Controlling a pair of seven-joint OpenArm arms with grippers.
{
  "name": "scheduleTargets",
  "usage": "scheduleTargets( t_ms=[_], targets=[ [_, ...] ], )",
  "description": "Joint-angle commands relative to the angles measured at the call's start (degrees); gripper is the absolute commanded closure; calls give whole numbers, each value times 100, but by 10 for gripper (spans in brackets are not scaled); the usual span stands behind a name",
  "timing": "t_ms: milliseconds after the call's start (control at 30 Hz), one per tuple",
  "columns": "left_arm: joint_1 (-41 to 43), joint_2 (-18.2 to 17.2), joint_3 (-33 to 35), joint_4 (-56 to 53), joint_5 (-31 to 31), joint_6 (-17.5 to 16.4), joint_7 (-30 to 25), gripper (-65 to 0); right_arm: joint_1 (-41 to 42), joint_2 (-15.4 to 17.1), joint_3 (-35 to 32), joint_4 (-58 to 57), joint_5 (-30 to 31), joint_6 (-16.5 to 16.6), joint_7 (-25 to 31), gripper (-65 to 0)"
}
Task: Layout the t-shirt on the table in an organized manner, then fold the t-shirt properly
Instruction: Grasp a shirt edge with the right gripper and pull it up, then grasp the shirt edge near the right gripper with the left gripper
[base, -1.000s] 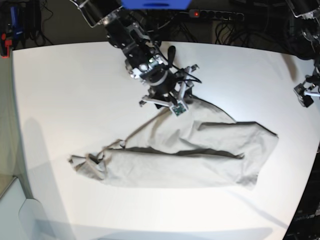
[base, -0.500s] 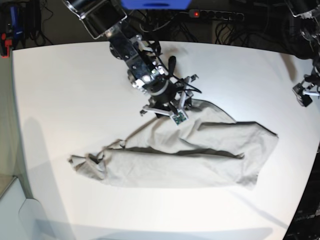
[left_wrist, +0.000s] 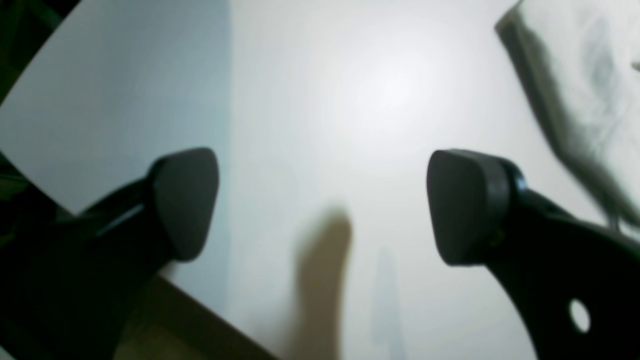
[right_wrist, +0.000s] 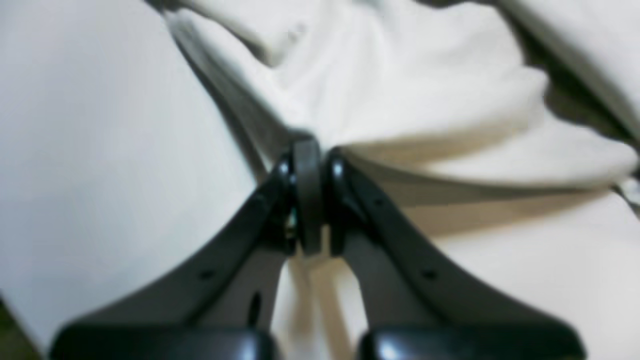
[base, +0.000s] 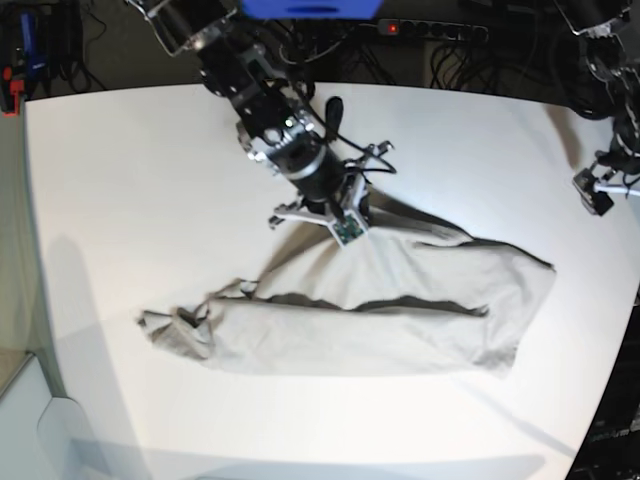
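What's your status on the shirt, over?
Right tool shut on the t-shirt at its far edge. Left tool open over bare table, holding nothing. Shirt bunched, not yet laid flat. Nothing in the way.

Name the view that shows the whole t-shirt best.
The base view: the t-shirt lies fully in frame there, bunched lengthwise across the table. The right wrist view shows only blurred folds at the right gripper, its jaws shut on the cloth. The left wrist view catches just an edge at top right.
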Motion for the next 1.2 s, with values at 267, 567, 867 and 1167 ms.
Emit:
scheduleTargets(
  t_ms=[267, 567, 867, 1167],
  targets=[
    [-114, -60, 279, 102, -19, -12, -49, -650, -551, 235, -3, 2322, 53, 139, 271, 0],
    [-141, -42, 367, 190, -28, -12, -49, -650, -1026, 525, -698, 2023, 36, 517, 262, 0],
    [-149, 151, 1185, 471, -2, -12, -49, -650, -1325, 850, -1084, 1478, 36, 517, 236, 0],
    [-105, 565, 1721, 867, -28, -12, -49, -650, -1369, 999, -1506, 1223, 27, 517, 95, 0]
  ],
)
